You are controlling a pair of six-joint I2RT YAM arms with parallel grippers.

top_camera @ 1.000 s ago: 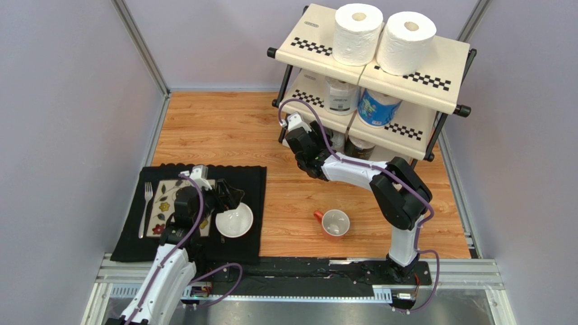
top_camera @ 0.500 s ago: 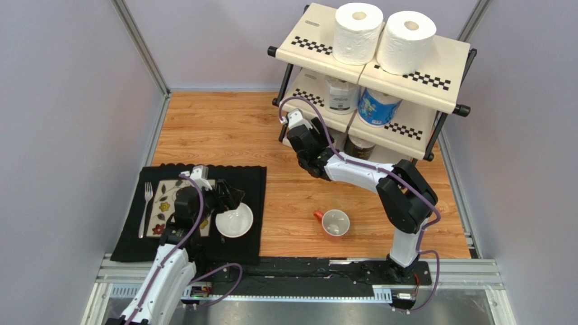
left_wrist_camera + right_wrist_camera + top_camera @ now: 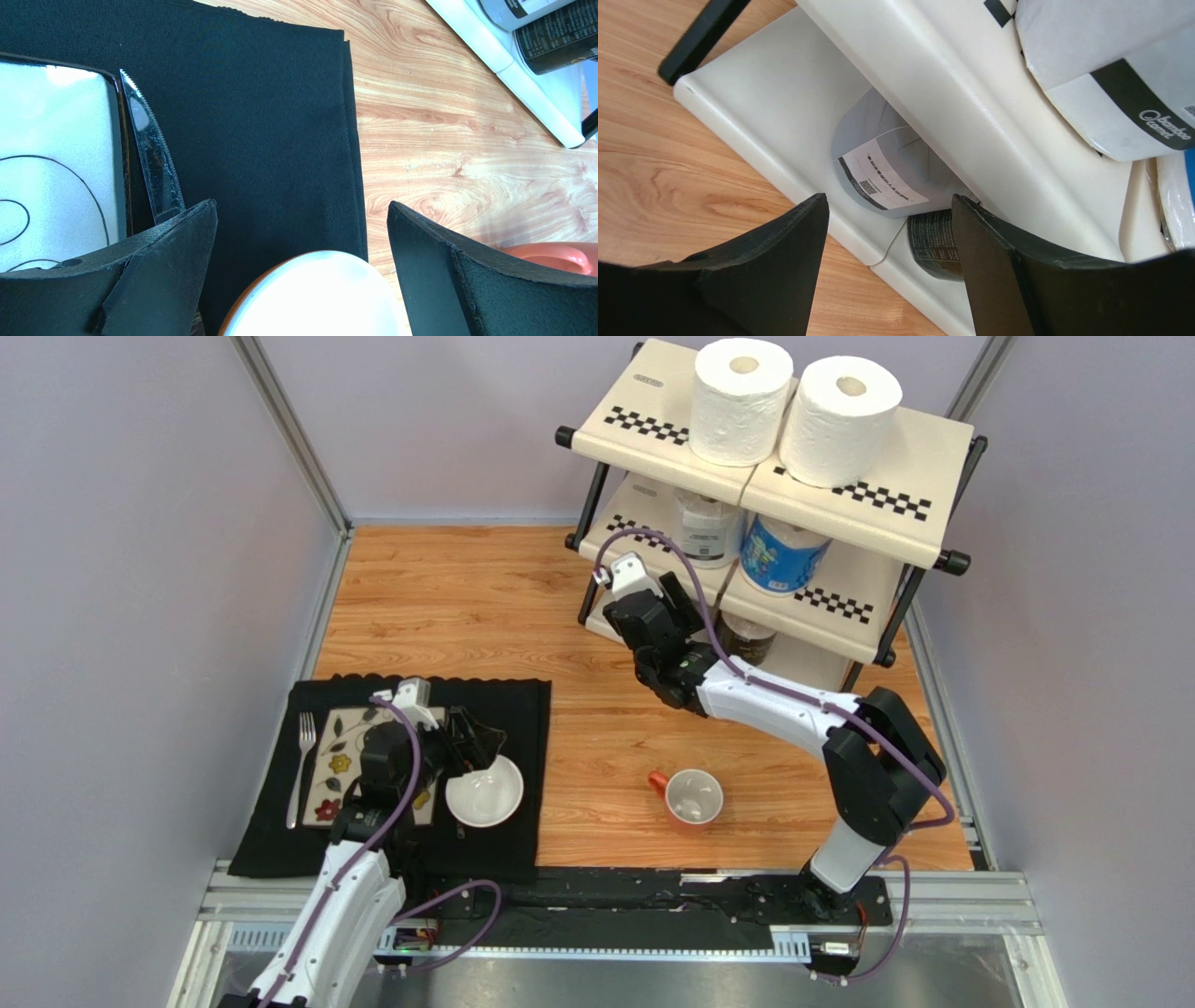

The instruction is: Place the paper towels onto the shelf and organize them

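Observation:
The shelf [image 3: 659,434] stands at the back right. Two plain white rolls [image 3: 739,403] [image 3: 839,420] stand on its top tier. A clear-white roll [image 3: 709,525] and a blue roll [image 3: 780,557] stand on the middle tier. A grey roll [image 3: 882,164] and a black roll [image 3: 934,241] sit on the bottom tier, partly hidden by the tier above. My right gripper [image 3: 671,595] [image 3: 889,231] is open and empty, close in front of the shelf's left side, facing the grey and black rolls. My left gripper [image 3: 474,745] [image 3: 302,238] is open and empty above the white bowl [image 3: 484,791].
A black mat [image 3: 519,714] at the left holds a fork [image 3: 303,756], a patterned plate [image 3: 337,756], a knife [image 3: 154,161] and the bowl. An orange mug [image 3: 690,795] lies on the wooden table near the right arm's base. Grey walls enclose the table.
My right arm has raised its gripper a little, staying in front of the shelf. The left arm has not moved.

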